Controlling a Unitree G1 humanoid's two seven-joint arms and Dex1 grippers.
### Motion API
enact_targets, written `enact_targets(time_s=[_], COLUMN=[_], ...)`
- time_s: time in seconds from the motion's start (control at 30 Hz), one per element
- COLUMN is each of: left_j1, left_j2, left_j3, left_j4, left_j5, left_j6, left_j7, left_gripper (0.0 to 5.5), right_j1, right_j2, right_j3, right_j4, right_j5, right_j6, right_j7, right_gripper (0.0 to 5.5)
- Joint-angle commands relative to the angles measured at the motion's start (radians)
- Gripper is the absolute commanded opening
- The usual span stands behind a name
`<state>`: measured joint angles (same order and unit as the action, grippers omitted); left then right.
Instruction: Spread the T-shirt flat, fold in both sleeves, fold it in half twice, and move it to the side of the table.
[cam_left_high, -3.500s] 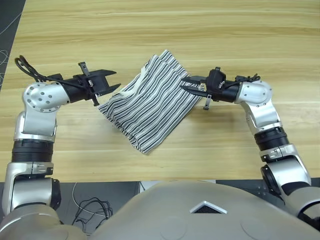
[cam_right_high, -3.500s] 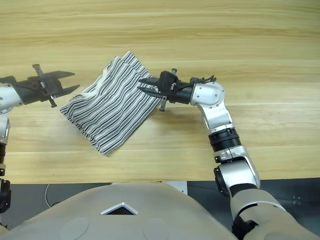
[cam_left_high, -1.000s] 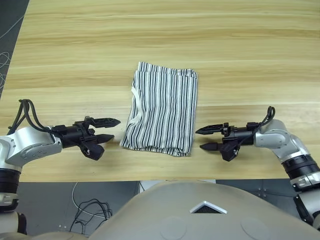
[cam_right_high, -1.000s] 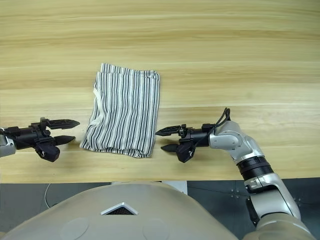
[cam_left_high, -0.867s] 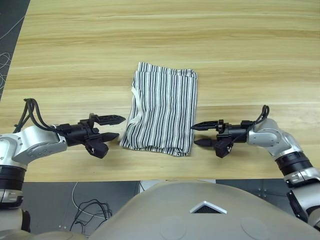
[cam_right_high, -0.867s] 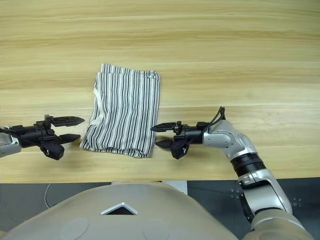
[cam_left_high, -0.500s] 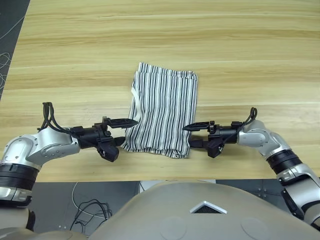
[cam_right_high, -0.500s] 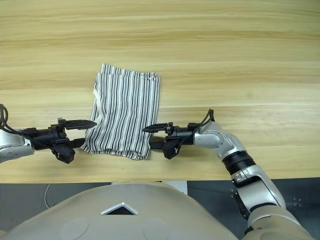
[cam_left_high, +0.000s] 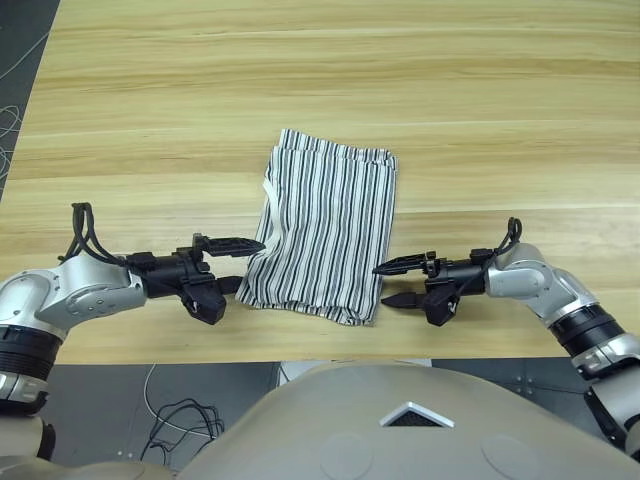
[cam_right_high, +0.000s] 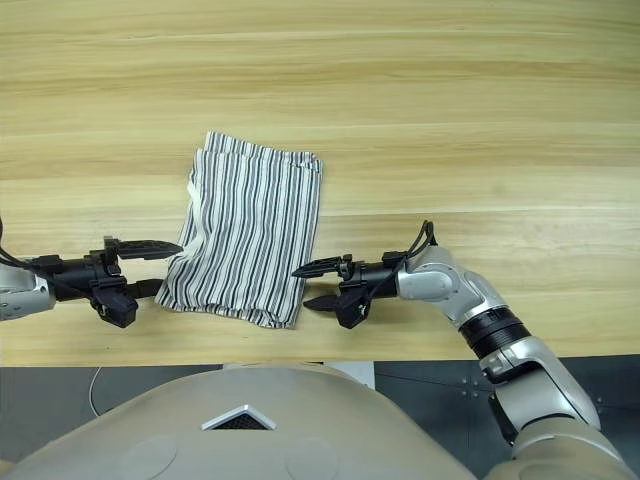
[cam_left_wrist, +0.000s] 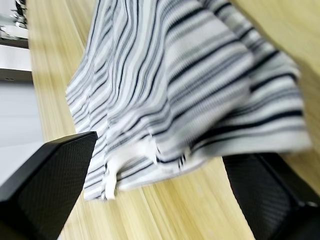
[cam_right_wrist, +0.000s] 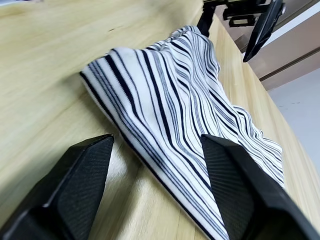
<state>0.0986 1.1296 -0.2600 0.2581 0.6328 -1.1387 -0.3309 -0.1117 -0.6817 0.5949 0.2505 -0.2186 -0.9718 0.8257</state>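
Note:
The striped T-shirt (cam_left_high: 325, 230) lies folded into a narrow rectangle on the wooden table (cam_left_high: 480, 90), near its front edge. My left gripper (cam_left_high: 250, 263) is low at the shirt's near left corner, open, its upper finger over the hem. In the left wrist view that corner (cam_left_wrist: 200, 100) lies between the two black fingers (cam_left_wrist: 45, 190). My right gripper (cam_left_high: 381, 285) is open at the near right corner, its tips just at the cloth's edge. The right wrist view has the shirt's edge (cam_right_wrist: 165, 125) between its fingers (cam_right_wrist: 75, 185).
The table's front edge (cam_left_high: 300, 356) runs just below both grippers. Cables lie on the dark floor (cam_left_high: 180, 410) under it. Wide bare wood stretches behind and to both sides of the shirt. The left gripper (cam_right_wrist: 250, 20) appears far off in the right wrist view.
The shirt, askew at mid-table 3.5 s ago, now lies square near the front edge. Both grippers came in low to its near corners, then eased slightly outward in the last half second.

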Motion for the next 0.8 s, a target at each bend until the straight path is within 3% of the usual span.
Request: enact_targets(time_s=[0.03,0.8], left_j1=[0.004,0.052], left_j2=[0.047,0.04], left_j3=[-0.022,-0.065], left_j4=[0.018,-0.04], left_j5=[0.032,0.022], left_j6=[0.025,0.005], left_j7=[-0.071,-0.119], left_gripper=[4.46,4.46], right_j1=[-0.007,0.023], right_j2=[-0.054,0.03], right_j3=[-0.009,0.052], right_j4=[-0.042,-0.148], right_j5=[0.017,-0.006], right_j6=[0.026,0.128], right_j7=[0.038,0.072], right_gripper=[3.23,3.23])
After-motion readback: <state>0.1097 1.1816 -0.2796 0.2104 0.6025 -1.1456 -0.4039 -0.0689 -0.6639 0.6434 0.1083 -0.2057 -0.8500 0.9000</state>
